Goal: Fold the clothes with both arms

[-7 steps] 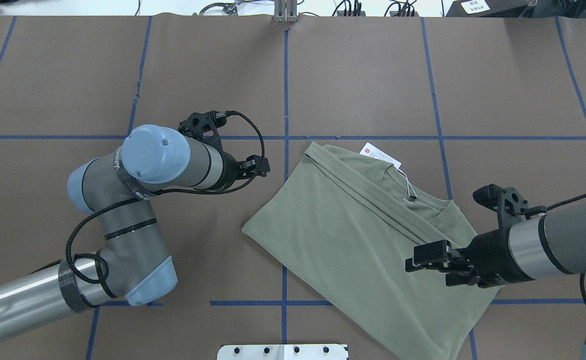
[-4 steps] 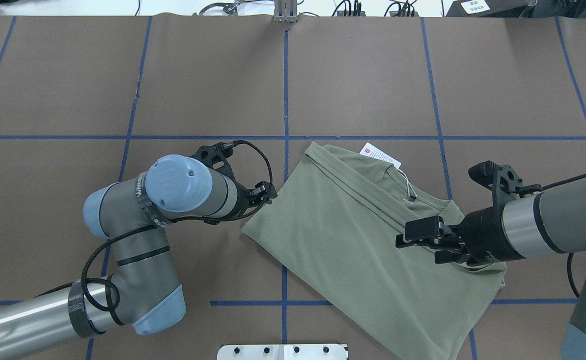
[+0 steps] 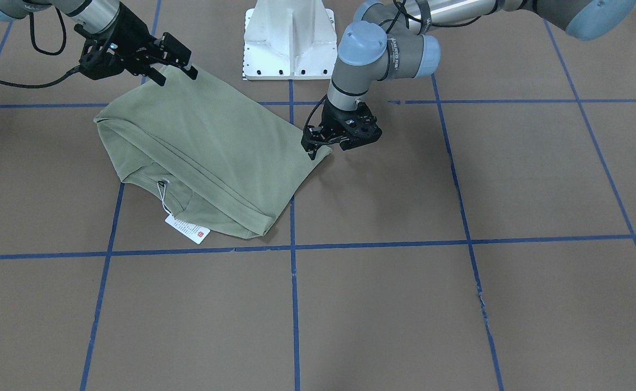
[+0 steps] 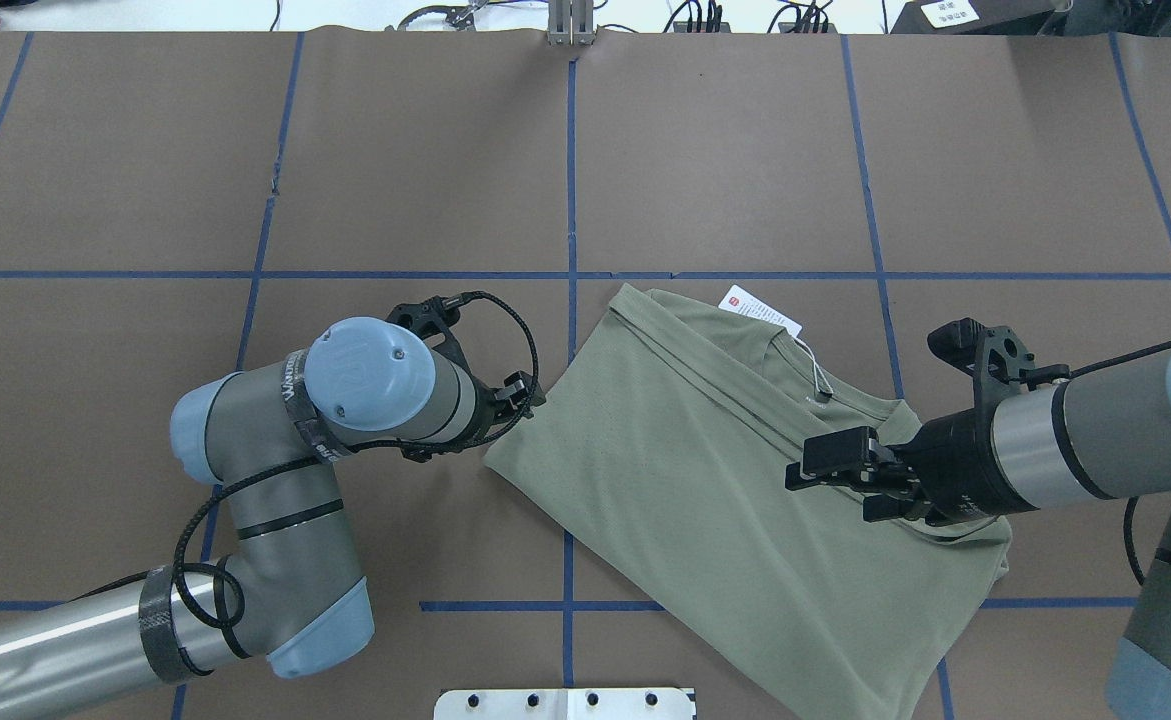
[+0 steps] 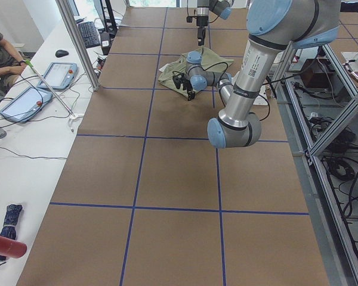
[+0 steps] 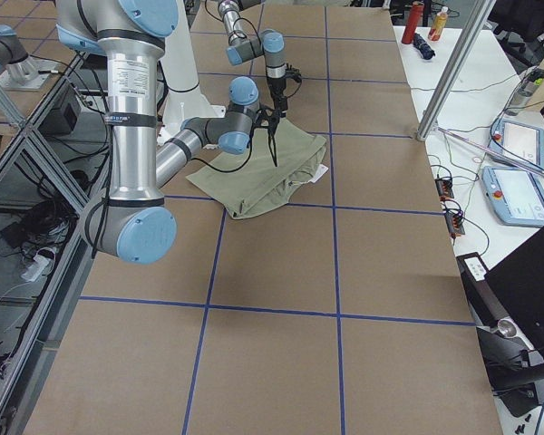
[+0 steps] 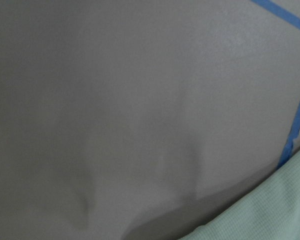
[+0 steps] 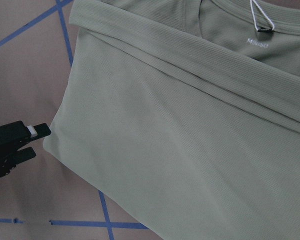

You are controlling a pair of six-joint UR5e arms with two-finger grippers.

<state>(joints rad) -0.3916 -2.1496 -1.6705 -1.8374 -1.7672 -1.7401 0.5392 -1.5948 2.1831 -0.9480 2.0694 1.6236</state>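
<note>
Okay, both arms are closing in for a fresh grab. The sage-green shirt (image 4: 685,470) lies flat and slantwise on the brown paper table (image 4: 725,150), already narrowed into a long panel. Its collar (image 4: 850,405) and white hang tag (image 4: 760,310) sit at the far end, and the hem runs toward the robot's base.

The left gripper (image 4: 527,392) sits low at the shirt's left-hand corner, just beside the edge. The right wrist view shows its fingers (image 8: 20,135) with no cloth between them, but how far open they are I cannot tell. The right gripper (image 4: 830,495) hovers over the fabric near the collar side, jaws spread wide and holding nothing.

By my read, this is the approach before the next fold. The left needs to get a finger under that corner and pinch. The right needs to drop and clamp its own edge so the two can lift together.

Against a second ago, the left gripper has swung down from open table to the corner, and the right has slid further in over the shirt. The cloth itself hasn't budged.
</note>
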